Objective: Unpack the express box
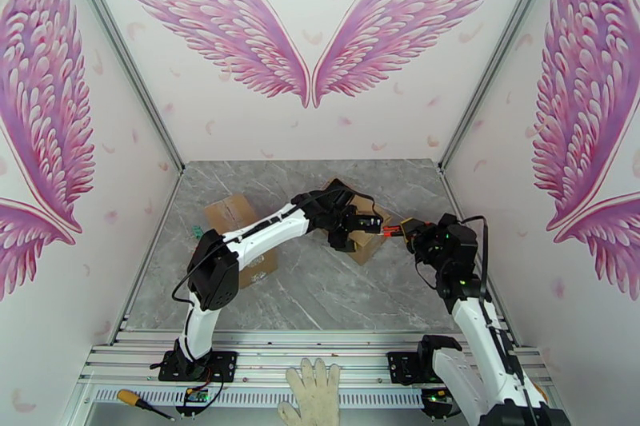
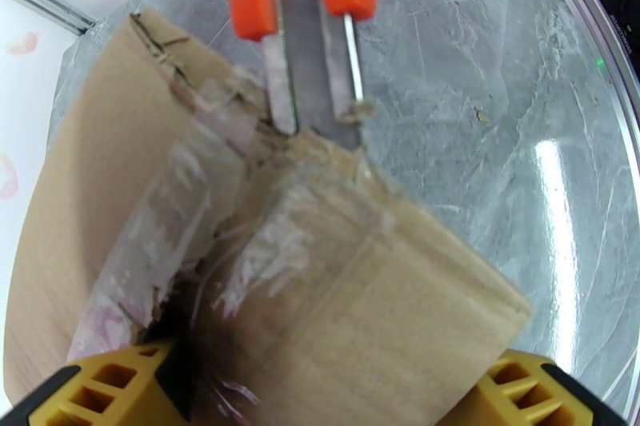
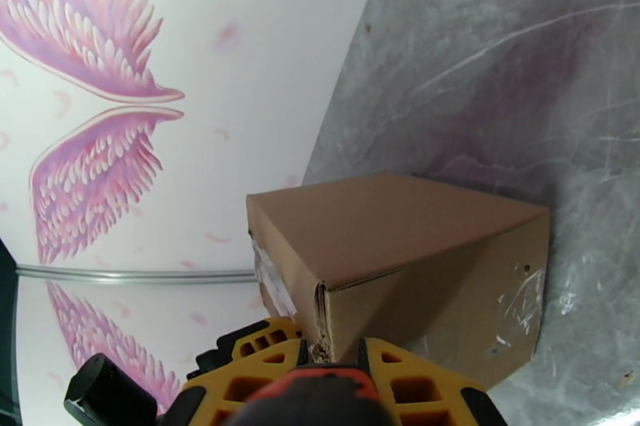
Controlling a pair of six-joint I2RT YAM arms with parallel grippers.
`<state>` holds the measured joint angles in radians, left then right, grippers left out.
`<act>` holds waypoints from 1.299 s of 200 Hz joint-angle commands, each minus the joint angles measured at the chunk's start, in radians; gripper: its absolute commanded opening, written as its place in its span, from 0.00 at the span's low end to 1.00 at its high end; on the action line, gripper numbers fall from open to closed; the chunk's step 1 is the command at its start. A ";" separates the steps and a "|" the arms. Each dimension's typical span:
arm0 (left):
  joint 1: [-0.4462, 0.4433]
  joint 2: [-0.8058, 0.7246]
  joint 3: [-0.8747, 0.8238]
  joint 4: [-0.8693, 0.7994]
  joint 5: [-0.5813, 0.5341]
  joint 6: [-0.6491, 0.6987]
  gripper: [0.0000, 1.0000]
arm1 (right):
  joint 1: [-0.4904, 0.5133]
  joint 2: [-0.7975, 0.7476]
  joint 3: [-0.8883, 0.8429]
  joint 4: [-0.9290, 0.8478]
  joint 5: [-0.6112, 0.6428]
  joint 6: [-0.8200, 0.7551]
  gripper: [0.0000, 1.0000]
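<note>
The left arm (image 1: 264, 234) rose from its base, bent sharply at the elbow and reached across the worktop (image 1: 320, 292) towards the middle, with its wrist over the express box (image 1: 366, 246). The left fingers (image 2: 104, 388) stood wide, one on each side of the box's near end. I could not tell whether they pressed on it.

The right arm (image 1: 472, 316) stood more upright, its wrist turned inward towards the box. The right fingers (image 3: 416, 388) were narrow and clamped on the handle of an orange knife (image 2: 308, 36). The blade tip met the taped seam on the box's top.

The box lay mid-worktop between the two wrists, to the right of a second carton (image 1: 232, 216) that was partly hidden under the left arm. It was brown cardboard. The clear tape along its seam was crumpled and whitish, the cardboard by the blade was ragged, and a dark gap showed near the left finger.
</note>
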<state>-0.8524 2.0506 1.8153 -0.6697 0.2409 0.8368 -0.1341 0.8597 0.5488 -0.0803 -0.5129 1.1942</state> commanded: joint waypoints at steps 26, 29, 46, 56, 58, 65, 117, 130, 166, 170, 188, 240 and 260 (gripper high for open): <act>0.075 -0.027 -0.046 0.061 -0.171 -0.007 0.80 | -0.070 0.026 0.118 -0.117 -0.374 -0.096 0.00; 0.075 -0.026 -0.048 0.060 -0.173 -0.005 0.80 | -0.076 0.027 0.120 -0.116 -0.383 -0.097 0.00; 0.078 -0.037 -0.066 0.065 -0.171 0.003 0.80 | -0.108 0.022 0.134 -0.133 -0.397 -0.113 0.00; 0.078 -0.042 -0.073 0.068 -0.170 0.001 0.80 | -0.120 0.018 0.139 -0.138 -0.400 -0.112 0.00; 0.078 -0.043 -0.073 0.067 -0.171 0.000 0.80 | -0.123 0.018 0.141 -0.139 -0.398 -0.114 0.00; 0.079 -0.043 -0.073 0.066 -0.173 -0.004 0.80 | -0.124 0.013 0.144 -0.153 -0.384 -0.121 0.00; 0.078 -0.062 -0.093 0.064 -0.151 0.001 0.79 | -0.139 -0.008 0.140 -0.166 -0.314 -0.133 0.00; 0.075 -0.067 -0.092 0.064 -0.145 -0.002 0.79 | -0.140 -0.006 0.145 -0.167 -0.294 -0.145 0.00; 0.057 -0.083 -0.096 0.055 -0.090 -0.014 0.80 | -0.116 -0.023 0.114 -0.038 -0.227 -0.096 0.00; 0.056 -0.087 -0.096 0.056 -0.083 -0.014 0.80 | -0.112 -0.022 0.113 -0.029 -0.217 -0.096 0.00; 0.046 -0.110 -0.117 0.073 -0.054 -0.017 0.80 | -0.088 -0.014 0.117 -0.012 -0.172 -0.103 0.00; 0.026 -0.189 -0.203 0.150 -0.009 -0.005 0.80 | -0.021 0.058 0.163 0.007 -0.085 -0.149 0.00; 0.024 -0.204 -0.215 0.160 -0.008 -0.006 0.80 | 0.007 0.084 0.182 -0.001 -0.053 -0.169 0.00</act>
<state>-0.8261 1.9064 1.6238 -0.5430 0.2001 0.8307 -0.1562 0.9249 0.6716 -0.1127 -0.6304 1.0645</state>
